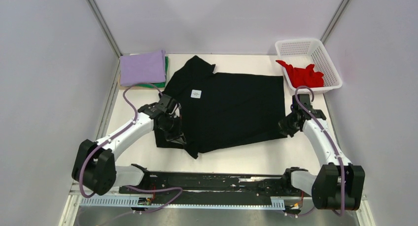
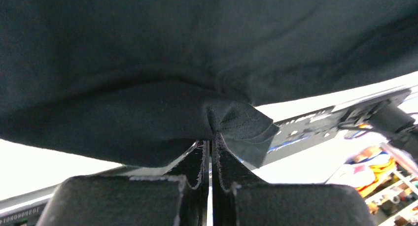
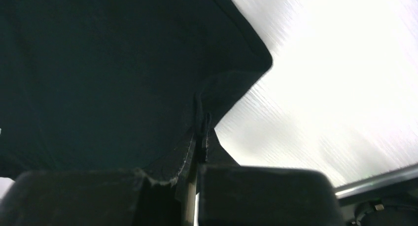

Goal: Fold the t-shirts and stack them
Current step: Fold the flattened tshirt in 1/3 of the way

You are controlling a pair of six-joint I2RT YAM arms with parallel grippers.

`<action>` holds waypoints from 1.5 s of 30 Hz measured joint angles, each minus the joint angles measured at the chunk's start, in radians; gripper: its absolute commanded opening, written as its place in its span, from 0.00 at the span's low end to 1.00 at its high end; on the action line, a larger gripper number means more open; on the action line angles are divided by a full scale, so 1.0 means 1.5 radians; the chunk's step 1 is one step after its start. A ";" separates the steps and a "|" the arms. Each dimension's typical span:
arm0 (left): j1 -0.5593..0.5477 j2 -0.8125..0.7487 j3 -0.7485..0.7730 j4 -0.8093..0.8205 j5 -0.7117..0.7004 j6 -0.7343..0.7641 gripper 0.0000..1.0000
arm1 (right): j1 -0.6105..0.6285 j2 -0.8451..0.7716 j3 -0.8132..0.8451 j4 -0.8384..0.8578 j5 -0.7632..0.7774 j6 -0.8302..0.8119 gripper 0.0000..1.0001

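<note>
The table (image 1: 246,159) carries the black t-shirt (image 1: 231,108), spread across its middle. At the far right stands the white lattice basket (image 1: 296,48), holding the red t-shirt (image 1: 305,76). At the far left the folded lilac t-shirt (image 1: 143,67) lies on the green t-shirt (image 1: 166,71). My left pincer (image 1: 177,136) pinches the black shirt's near-left edge, and my right pincer (image 1: 284,127) pinches its near-right corner.

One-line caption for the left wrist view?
Left fingers pinched shut on a bunched edge of the black t-shirt.
</note>
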 measured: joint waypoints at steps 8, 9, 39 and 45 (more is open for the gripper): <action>0.082 0.086 0.100 0.052 0.017 0.032 0.00 | 0.000 0.084 0.072 0.043 0.015 -0.024 0.00; 0.095 0.093 0.110 0.056 0.018 0.034 0.00 | 0.000 0.097 0.080 0.049 0.017 -0.027 0.00; 0.210 0.316 0.314 0.188 -0.036 0.085 0.11 | -0.046 0.315 0.224 0.128 0.011 -0.078 0.02; 0.214 0.475 0.456 0.211 -0.028 0.136 0.64 | -0.055 0.391 0.285 0.148 0.021 -0.079 0.52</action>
